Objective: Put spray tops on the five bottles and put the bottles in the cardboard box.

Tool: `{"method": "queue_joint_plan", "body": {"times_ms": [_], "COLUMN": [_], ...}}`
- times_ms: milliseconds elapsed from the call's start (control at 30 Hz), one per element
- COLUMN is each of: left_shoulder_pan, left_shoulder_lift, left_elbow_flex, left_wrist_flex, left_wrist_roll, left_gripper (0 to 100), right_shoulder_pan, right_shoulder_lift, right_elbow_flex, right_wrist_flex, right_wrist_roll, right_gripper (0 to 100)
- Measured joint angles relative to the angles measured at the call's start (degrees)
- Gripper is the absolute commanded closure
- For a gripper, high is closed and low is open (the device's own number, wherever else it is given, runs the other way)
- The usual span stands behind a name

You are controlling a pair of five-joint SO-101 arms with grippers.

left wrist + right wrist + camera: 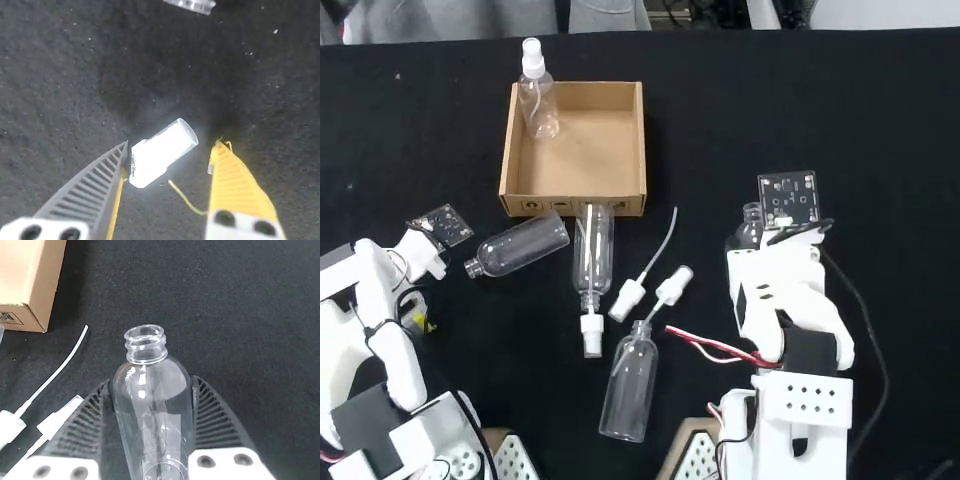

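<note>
On black table (840,120), high view gives the layout: cardboard box (572,204) w/ one capped bottle (538,105) leaning in its far left corner. Three bottles lie flat just in front of box.
- Left bottle (520,246): long axis diagonal, open neck twd left arm.
- Middle bottle (593,255): long axis runs box-to-arms, neck twd arms, white top (592,336) at its mouth; cannot tell if screwed on.
- Near bottle (630,385): neck twd box, slightly slanted.

Two loose spray tops (628,298) (675,285) w/ dip tubes lie between middle bottle and right arm.

R wrist view adds grip detail. Right gripper (150,381) is clamped on both sides of held bottle (152,405). Its long axis is in line w/ jaws, and its open threaded neck, no top fitted, points away from wrist. Box corner is at frame edge.

L wrist view adds the following. Left gripper (171,146) has fingers apart around a small white spray top piece (160,152) lying on table. Piece touches grey finger (95,185), w/ a gap to yellow finger (235,185).
</note>
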Motion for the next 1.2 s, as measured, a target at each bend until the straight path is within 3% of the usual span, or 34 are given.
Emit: {"method": "queue_joint_plan", "body": {"times_ms": [967,1200], "left_shoulder_pan": [0.0,-0.44], "left_shoulder_lift": [0.0,0.0], "left_elbow_flex": [2.99,2.99], "left_wrist_flex": [0.0,1.58], "left_wrist_roll": [0.0,0.0], "left_gripper": [97,97], "right_shoulder_pan": [0.0,0.0], "right_shoulder_lift": [0.0,0.0], "right_elbow_flex": [0.0,0.0], "right_wrist_flex": [0.0,0.0], "right_wrist_roll": [0.0,0.0], "right_gripper": [93.1,93.1]}}
